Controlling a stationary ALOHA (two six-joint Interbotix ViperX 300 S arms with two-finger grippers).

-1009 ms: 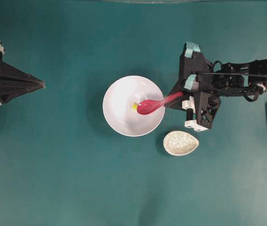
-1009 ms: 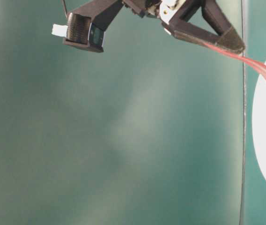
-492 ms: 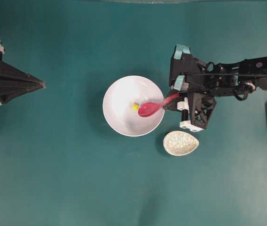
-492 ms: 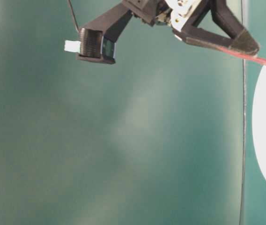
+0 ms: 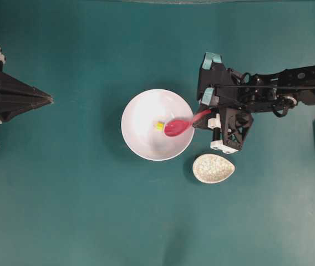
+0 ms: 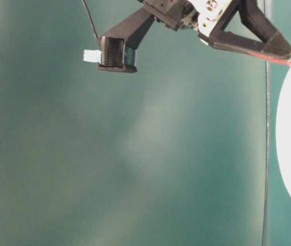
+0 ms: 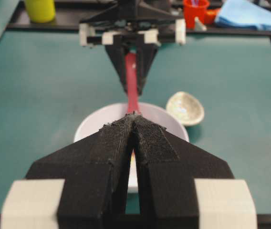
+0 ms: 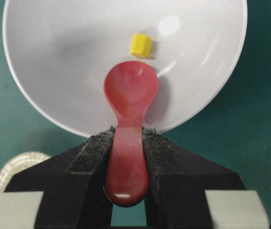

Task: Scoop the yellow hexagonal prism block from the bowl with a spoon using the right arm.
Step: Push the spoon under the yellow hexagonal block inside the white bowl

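On your teal table [image 5: 80, 199], the white bowl [image 5: 141, 141] holds a yellow hexagonal prism block [image 5: 159, 126]. Your right pincer [image 8: 127, 143] clamps the spoon [image 8: 129, 109], head just beside the block. Your left pincer [image 7: 133, 119] rests together.

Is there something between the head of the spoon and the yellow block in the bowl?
No: the right wrist view shows only bare bowl floor between spoon and yellow block.

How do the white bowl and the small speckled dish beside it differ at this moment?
The bowl is round, plain white and the wider of the two; the speckled dish is oval, smaller and mottled grey-white. The bowl holds the yellow block and the spoon head, while the dish holds nothing. Both sit upright on the green table, apart from each other.
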